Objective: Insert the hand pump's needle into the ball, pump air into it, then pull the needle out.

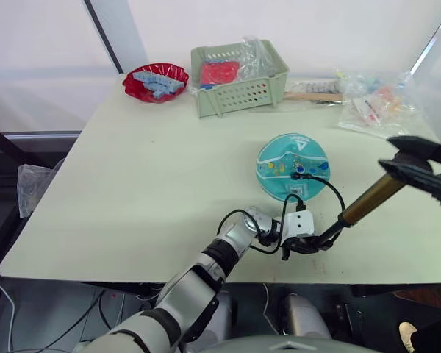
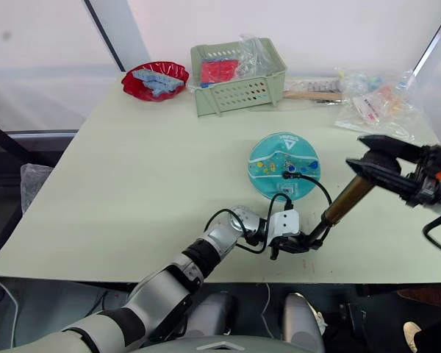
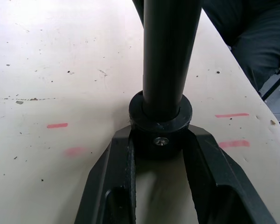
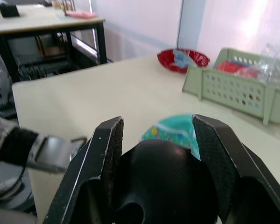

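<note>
The left hand [image 1: 305, 245] clamps the black base cap of the hand pump [image 1: 371, 198] at the bench's [image 1: 132, 184] near edge, fingers [image 3: 116, 163] pressed to either side of it. The right hand [image 1: 415, 163] grips the pump's black T-handle, the bronze cylinder slanting up between the two. The thin black hose loops to the needle [image 1: 298, 175], seated in the teal ball [image 1: 292, 166] just beyond. Farther back stand a green basket [image 1: 239, 77] and a red bowl [image 1: 156, 81].

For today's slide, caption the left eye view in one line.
Left hand steadies the pump's base, right hand grips its handle, needle in the ball.
</note>
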Tool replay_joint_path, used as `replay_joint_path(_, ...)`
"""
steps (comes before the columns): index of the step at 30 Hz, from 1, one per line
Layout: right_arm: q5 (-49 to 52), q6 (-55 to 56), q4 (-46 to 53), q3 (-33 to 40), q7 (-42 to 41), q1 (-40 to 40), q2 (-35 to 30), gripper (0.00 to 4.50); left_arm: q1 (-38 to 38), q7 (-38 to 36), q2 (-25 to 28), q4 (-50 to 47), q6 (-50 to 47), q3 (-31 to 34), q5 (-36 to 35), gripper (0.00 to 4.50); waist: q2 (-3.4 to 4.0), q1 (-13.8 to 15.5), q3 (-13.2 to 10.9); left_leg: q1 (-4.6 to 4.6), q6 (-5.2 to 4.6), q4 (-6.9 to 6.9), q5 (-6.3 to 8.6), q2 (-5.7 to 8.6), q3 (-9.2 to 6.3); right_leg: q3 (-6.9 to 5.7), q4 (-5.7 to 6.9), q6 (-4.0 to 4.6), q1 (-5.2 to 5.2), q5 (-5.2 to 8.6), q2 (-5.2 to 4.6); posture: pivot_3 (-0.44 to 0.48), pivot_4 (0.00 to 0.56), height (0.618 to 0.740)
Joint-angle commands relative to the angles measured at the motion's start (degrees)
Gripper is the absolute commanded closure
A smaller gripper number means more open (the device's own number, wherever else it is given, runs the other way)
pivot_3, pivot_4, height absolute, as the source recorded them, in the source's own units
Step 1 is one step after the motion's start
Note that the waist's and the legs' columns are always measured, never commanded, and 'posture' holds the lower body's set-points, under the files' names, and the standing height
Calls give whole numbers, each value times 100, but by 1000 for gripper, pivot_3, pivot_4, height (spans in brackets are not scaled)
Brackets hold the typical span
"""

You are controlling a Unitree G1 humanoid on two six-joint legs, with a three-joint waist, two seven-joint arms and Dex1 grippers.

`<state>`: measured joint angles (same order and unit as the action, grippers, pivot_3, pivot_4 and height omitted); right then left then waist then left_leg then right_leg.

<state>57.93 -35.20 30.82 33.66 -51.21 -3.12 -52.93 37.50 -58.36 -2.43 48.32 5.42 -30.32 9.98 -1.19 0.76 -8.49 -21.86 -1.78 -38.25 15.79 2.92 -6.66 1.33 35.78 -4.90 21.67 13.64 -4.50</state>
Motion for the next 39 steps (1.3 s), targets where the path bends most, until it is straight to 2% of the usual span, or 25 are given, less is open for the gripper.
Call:
replay_joint_path(1, -701, 294, 49, -626, -134, -356, 206, 2634, -251, 74, 269, 574, -501, -233, 420, 3540, -7, 0, 8, 1, 0, 0, 0, 0, -1, 0, 0, -2, 0, 1, 1, 0, 150, 737)
replay_joint_path(11, -2306, 1647, -429, -2087, -169, -845, 1153, 2634, -266, 100, 272, 533, -544, -212, 396, 3540, -30, -1, 32, 9, 1, 1, 0, -5, -5, -3, 0, 0, 0, 1, 9, 0, 150, 737)
replay_joint_path(17, -2574, 2052, -696, -2355, -138, -891, 1495, 2634, -289, 124, 251, 532, -558, -211, 385, 3540, -34, -5, 50, 14, 1, 2, 0, -6, -7, -2, 0, 0, -4, 1, 13, 0, 150, 737)
replay_joint_path(25, -1809, 1593, -345, -1625, -87, -608, 1206, 2634, -309, 184, 227, 578, -552, -185, 372, 3540, -28, 6, 50, 12, 1, 1, 0, -6, -14, -1, 0, 1, -3, 1, 14, 0, 150, 737)
replay_joint_path(30, -751, 827, -85, -574, 23, -215, 537, 2634, -289, 197, 222, 612, -537, -176, 376, 3540, 25, 17, 13, -1, 0, -2, 0, 7, -9, -1, 0, 9, 0, -5, -1, 0, 150, 737)
replay_joint_path(39, 671, -268, -214, 690, 174, 412, -391, 2634, -292, 195, 201, 634, -521, -191, 376, 3540, 27, 20, -7, -9, -1, -4, -1, 14, -9, -4, -2, 3, 2, -2, -9, 0, 150, 737)
